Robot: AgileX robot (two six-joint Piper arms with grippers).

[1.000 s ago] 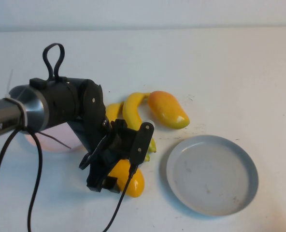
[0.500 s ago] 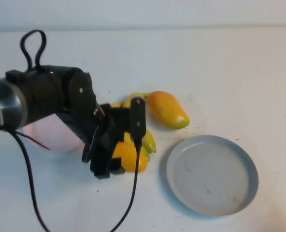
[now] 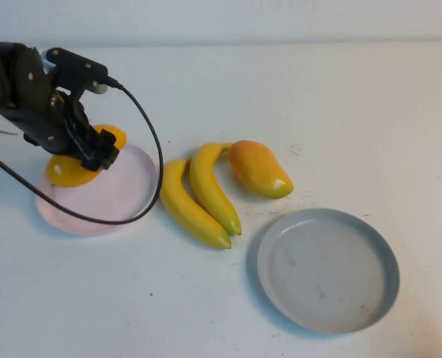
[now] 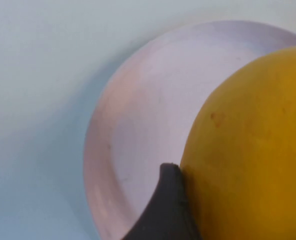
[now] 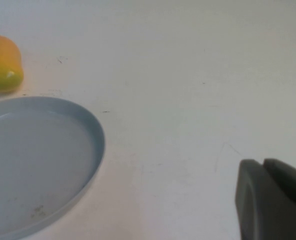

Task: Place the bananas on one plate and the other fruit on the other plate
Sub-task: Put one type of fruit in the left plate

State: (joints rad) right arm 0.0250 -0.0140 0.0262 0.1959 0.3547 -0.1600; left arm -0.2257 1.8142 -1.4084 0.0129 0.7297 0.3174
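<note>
My left gripper is shut on a plump orange-yellow mango at the far-left part of the pale pink plate. In the left wrist view the mango fills the space beside one dark finger, with the pink plate below. Two bananas lie side by side on the table at mid-table. The second mango touches their far ends. The grey-blue plate stands bare at the front right. My right gripper is shut, just off that plate.
A black cable loops from the left arm over the pink plate's right side. The second mango's tip shows beyond the grey-blue plate's rim in the right wrist view.
The left arm has carried the mango from the table's front middle up and to the left, over the pink plate. Both bananas now show in full.
</note>
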